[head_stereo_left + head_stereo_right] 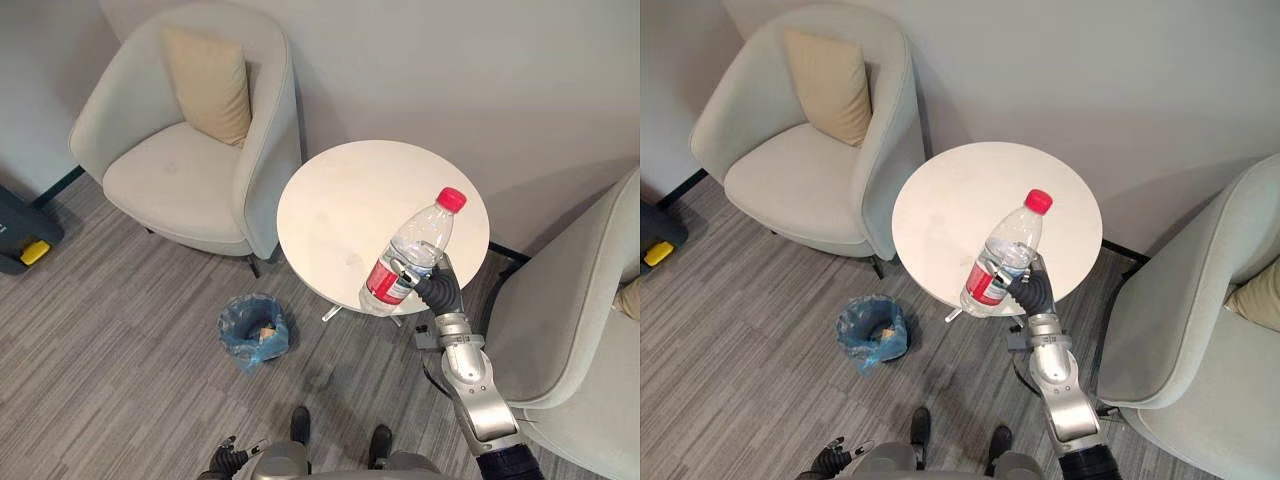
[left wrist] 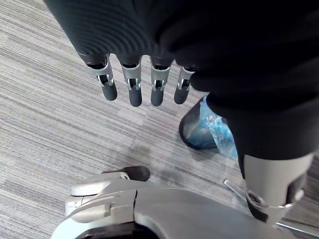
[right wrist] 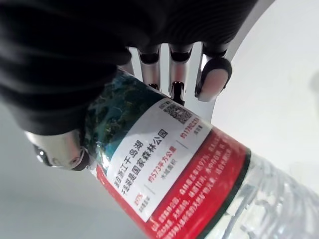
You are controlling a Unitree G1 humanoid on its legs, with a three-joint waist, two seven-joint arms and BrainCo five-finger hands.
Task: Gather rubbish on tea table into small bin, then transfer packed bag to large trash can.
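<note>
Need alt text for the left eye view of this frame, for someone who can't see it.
The right robot hand grips a clear, red-capped plastic bottle, tilted, at the near edge of a round white table. On the floor to its left stands a small bin lined with a blue bag; a pale armchair sits behind it.

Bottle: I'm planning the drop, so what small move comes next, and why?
Probably swing the right robot hand leftward and down toward the small bin. Its fingers are curled round the bottle, held tilted by the near edge of the tea table, while the blue-lined bin stands on the floor to the table's left.
</note>
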